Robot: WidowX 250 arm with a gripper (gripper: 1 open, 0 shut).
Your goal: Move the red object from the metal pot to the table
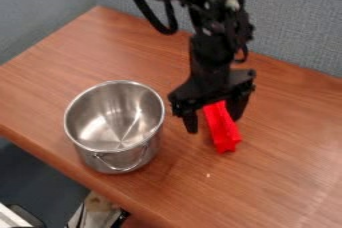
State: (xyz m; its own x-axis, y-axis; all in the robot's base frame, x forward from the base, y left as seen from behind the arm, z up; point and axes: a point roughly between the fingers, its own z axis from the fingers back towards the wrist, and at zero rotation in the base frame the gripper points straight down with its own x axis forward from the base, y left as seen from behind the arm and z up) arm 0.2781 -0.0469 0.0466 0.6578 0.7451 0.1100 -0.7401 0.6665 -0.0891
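Red object point(222, 133) on table point(80, 52), beside pot point(115, 124)

Shiny round stainless-steel pot point(115, 124) sits lower left on the reddish-brown wood-grain tabletop point(80, 57). Bright red elongated block point(221, 132) lies on the tabletop right of the pot, apart from it. Black open-jawed gripper point(213, 111) straddles the block's upper end.

Soft even light, low resolution, glare inside metal pot point(115, 124).
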